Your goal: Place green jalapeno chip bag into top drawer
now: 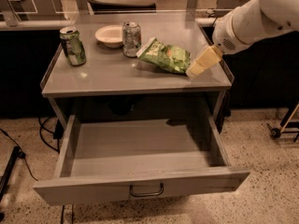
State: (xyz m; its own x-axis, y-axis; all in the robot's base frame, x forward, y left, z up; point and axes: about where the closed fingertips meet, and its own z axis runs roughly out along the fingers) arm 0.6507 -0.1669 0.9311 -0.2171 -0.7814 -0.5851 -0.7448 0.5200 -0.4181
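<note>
The grey worktop carries a green soda can at the left, a white bowl and a silver can towards the back, and the green jalapeno chip bag to the right. The end effector is just beside the bag's right end.
</note>
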